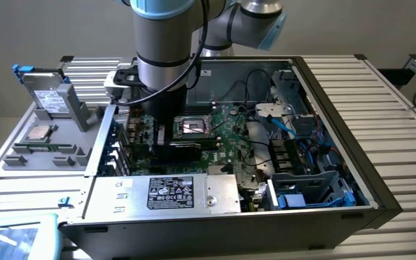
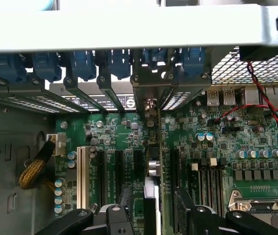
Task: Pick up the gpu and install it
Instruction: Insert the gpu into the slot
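The gpu (image 2: 151, 208) is standing on edge in a slot of the green motherboard (image 2: 217, 147), inside the open computer case (image 1: 338, 108), with its metal end plate reaching the row of rear slot covers where blue clips (image 2: 80, 63) are lining up. The gripper (image 2: 153, 193) is hovering right over the card, and its jaws are standing apart: one dark finger (image 2: 125, 200) is sitting on each side of the card, with a strip of green board showing between each finger and the card, so nothing is being squeezed. Beside the card, other slots are lying empty, among them a long white slot (image 2: 81, 176), and a yellow-sleeved cable (image 2: 34, 171) is curving near the case wall. A red wire (image 2: 266, 98) is trailing across the board on the other side. In the exterior view the arm (image 1: 163, 49) is reaching straight down into the case, just to the exterior view's left of the processor socket (image 1: 192, 127). The power supply (image 1: 168, 192) is sitting at the near edge, and a hard drive (image 1: 49, 100) is standing outside the case, far to the exterior view's left.
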